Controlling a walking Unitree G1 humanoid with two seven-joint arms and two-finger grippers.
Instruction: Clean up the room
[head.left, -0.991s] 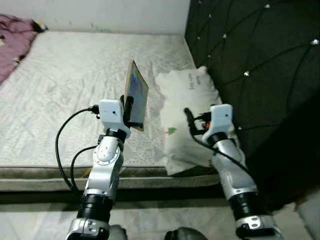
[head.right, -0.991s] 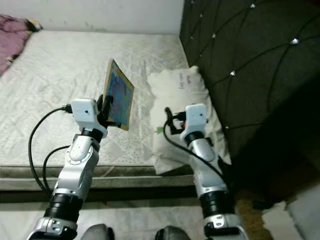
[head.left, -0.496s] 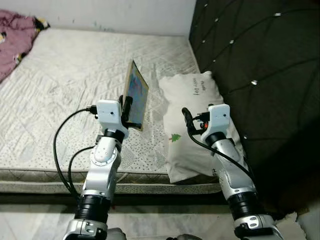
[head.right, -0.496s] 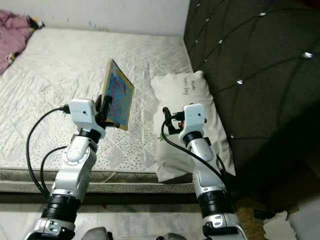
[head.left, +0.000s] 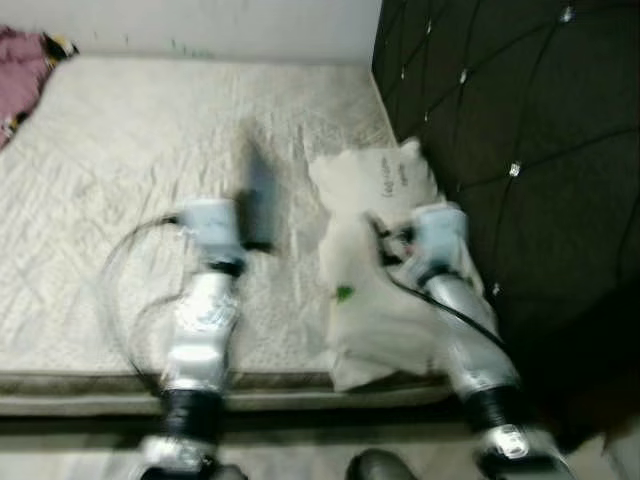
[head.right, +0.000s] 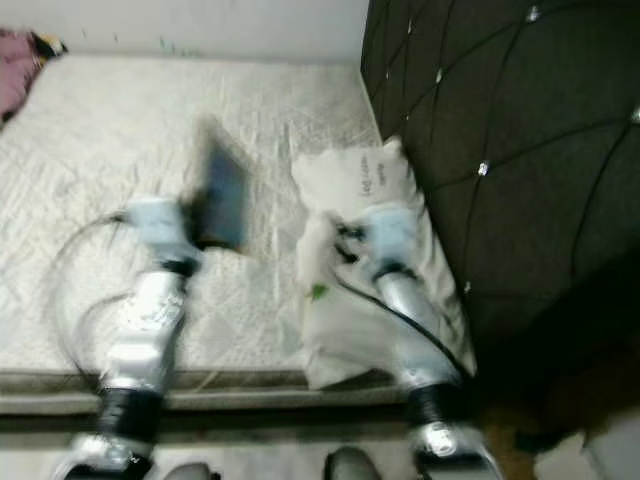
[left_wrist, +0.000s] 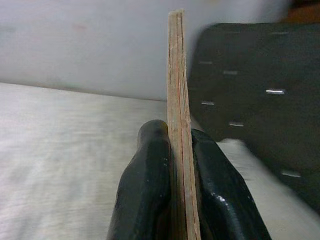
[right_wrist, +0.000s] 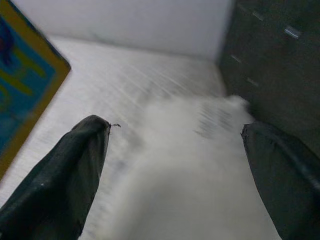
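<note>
My left gripper (left_wrist: 179, 150) is shut on a thin wooden board, held upright and edge-on between the two black fingers (left_wrist: 145, 170). In the blurred eye views the board (head.left: 262, 195) stands above the mattress (head.left: 120, 170), beside the white pillow (head.left: 385, 180). The board's blue and yellow face (right_wrist: 22, 85) shows in the right wrist view. My right gripper (right_wrist: 172, 145) is open over the pillow (right_wrist: 200, 165), its fingers (right_wrist: 70, 170) spread wide with nothing between them.
A dark tufted headboard (head.left: 510, 130) rises on the right behind the pillow. A pink cloth (head.left: 20, 75) lies at the far left corner of the mattress. The white wall (head.left: 200, 25) runs along the far side. The bed's front edge (head.left: 100, 395) is just below my arms.
The whole picture has shifted and blurred, so the camera is moving. The left gripper still holds the board upright; the right gripper stays open over the pillow.
</note>
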